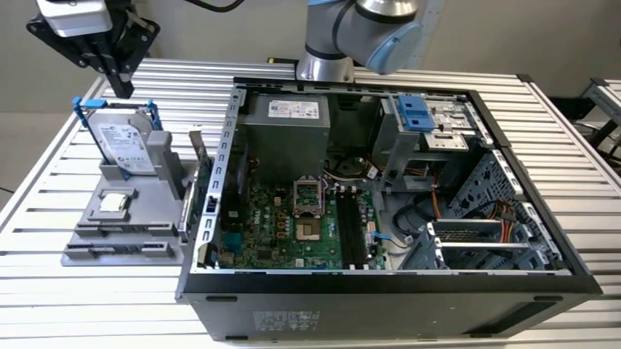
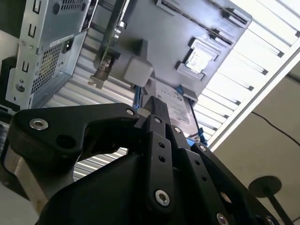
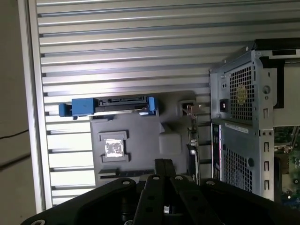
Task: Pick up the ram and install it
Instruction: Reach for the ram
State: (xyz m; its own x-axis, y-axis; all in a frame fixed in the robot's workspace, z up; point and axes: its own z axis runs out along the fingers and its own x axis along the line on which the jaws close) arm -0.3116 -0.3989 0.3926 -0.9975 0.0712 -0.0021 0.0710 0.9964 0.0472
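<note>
Pincer [image 1: 122,89]: fingers together, empty, above hard drive [image 1: 126,145].
Fixture [image 1: 150,218]: props parts upright for top grasp.
Case [image 1: 388,305]: open side upward, exposing memory slots [image 1: 351,229].

The table [image 1: 97,305] is made of long silver metal slats with narrow dark gaps between them. The slats run from the exterior view's left to its right. Two things rest directly on it. A flat grey plastic tray [image 1: 116,243] lies toward the exterior view's left. Just beside it, on the exterior view's right, stands a big black computer case [image 1: 388,302] with its side open — it takes most of the table's middle. Bare slats show on the tray's side away from the case.
</note>
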